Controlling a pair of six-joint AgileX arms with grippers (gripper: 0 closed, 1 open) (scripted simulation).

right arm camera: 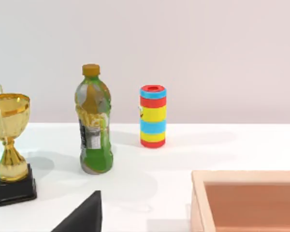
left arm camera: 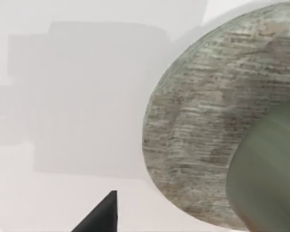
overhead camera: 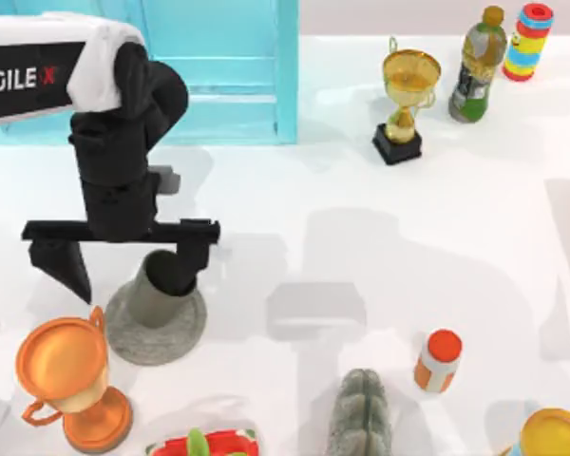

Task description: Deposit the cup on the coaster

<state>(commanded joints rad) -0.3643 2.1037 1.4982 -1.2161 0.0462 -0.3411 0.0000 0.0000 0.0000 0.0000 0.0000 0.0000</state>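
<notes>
Matte olive cylindrical cup (overhead camera: 161, 285) tilted on speckled stone coaster (overhead camera: 155, 328), left tool (overhead camera: 133, 261) released

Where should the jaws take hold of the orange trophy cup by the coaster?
By the narrow stem under the bowl of the orange trophy cup, coming in from the side. It stands upright, the bowl is wide, and its two handles stick out, so a grip across the bowl looks awkward.

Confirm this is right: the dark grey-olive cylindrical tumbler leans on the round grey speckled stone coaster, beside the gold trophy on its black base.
Wrong neighbour. The top view shows the tumbler on the coaster beside the orange two-handled trophy, left hand open around it.
</notes>
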